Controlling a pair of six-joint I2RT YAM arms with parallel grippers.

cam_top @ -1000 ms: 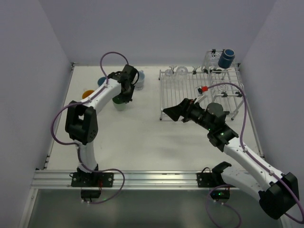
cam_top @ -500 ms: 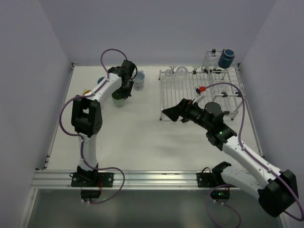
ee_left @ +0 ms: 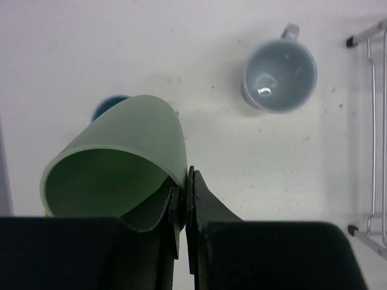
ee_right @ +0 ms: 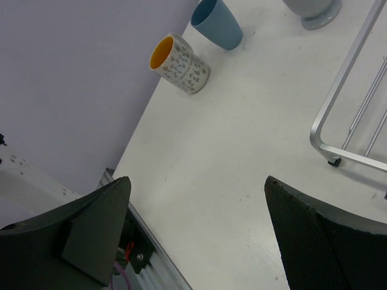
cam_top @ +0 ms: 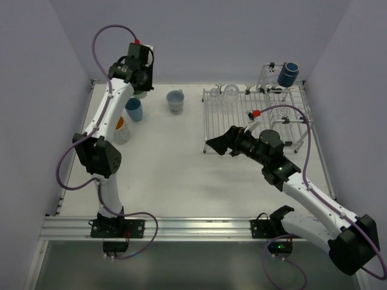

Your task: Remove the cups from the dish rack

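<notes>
1. While the left gripper (ee_left: 183, 181) hangs high over the table's 11 o'clock corner, its fingers are pinched nearly together on the wall of a pale green plastic tumbler (ee_left: 118, 172). One finger is inside the rim and one outside, and the tumbler tilts.
2. Below it on the white table (cam_top: 181, 163) stand a light blue tumbler (cam_top: 133, 110) at 11 o'clock, a grey-blue handled mug (cam_top: 176, 101) at 12 o'clock, and a speckled whitish cup with an orange inside (cam_top: 121, 130) at 10 o'clock.
3. The right gripper (ee_right: 196, 181) gapes wide and holds nothing, just off the 9 o'clock edge of the silver wire dish rack (cam_top: 254, 115).
4. In the rack sit a dark navy mug (cam_top: 288, 74) on the raised basket at 1 o'clock and clear glasses (cam_top: 225, 92) along the far edge (their number is unclear).
5. The green tumbler looks light and stiff, so a rim pinch should do, though its smooth wall may pivot. The glasses are likely slick and fragile, so grip them gently across the rim. The mug seems heavier, so pinch its wall deeper.
</notes>
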